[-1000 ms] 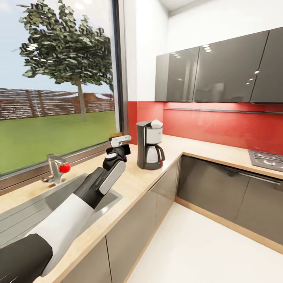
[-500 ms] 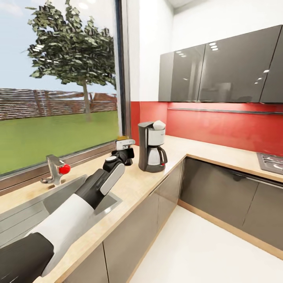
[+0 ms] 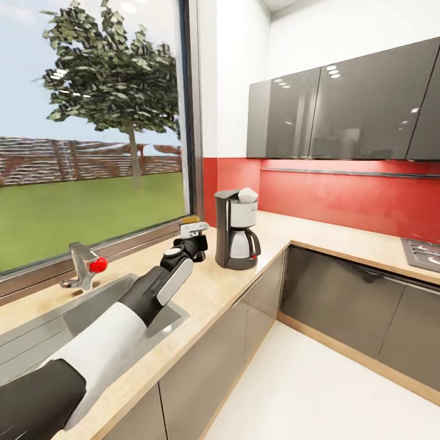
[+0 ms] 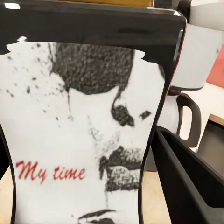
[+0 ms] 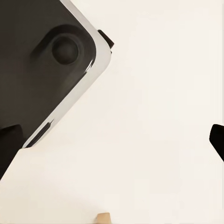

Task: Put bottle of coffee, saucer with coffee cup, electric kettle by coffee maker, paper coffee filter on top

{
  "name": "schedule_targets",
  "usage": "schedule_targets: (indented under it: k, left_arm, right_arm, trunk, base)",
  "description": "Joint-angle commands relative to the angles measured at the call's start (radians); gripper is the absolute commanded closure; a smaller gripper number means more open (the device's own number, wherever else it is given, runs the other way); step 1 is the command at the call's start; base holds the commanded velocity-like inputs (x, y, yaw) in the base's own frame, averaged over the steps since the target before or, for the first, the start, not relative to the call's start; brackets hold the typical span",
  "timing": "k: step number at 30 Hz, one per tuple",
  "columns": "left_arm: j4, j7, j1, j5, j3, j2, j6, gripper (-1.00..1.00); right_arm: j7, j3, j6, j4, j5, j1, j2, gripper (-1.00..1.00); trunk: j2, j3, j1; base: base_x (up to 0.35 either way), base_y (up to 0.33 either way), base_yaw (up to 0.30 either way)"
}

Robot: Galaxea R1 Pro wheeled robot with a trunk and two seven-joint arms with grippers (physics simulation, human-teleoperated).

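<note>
Over the countertop (image 3: 214,287), the left gripper (image 3: 190,235) is clamped around the upright bottle of coffee (image 4: 84,130); the coffee maker (image 3: 237,229) stands just beyond it, to its right.

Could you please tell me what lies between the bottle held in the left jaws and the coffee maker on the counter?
In the head view, only bare light-wood countertop separates the label-wrapped dark coffee bottle, held in the left gripper, from the tall black coffee maker.
</note>
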State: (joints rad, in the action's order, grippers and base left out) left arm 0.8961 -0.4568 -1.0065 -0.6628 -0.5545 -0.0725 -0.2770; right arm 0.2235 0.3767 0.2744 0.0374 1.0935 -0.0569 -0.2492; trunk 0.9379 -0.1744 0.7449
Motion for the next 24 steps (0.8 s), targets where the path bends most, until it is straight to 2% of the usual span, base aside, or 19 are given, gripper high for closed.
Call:
schedule_targets:
  k: [1,6,24]
  left_arm:
    - [-0.002,-0.006,-0.001,-0.004,-0.003,0.000,-0.002,1.00]
    - [-0.030,-0.004,-0.001,-0.003,-0.004,0.000,0.002,1.00]
    - [-0.038,-0.004,-0.001,-0.003,-0.005,-0.001,0.002,1.00]
  right_arm:
    - [0.002,0.008,0.003,0.003,0.005,-0.001,-0.001,-1.00]
    - [0.002,0.008,0.003,0.003,0.005,-0.001,-0.001,-1.00]
    - [0.002,0.008,0.005,0.003,0.005,-0.001,-0.001,-1.00]
  trunk:
    - [0.001,-0.001,0.000]
    - [0.001,-0.001,0.000]
    - [0.001,-0.001,0.000]
  base:
    - [0.076,0.000,0.000]
    - [0.081,0.000,0.000]
    - [0.040,0.000,0.000]
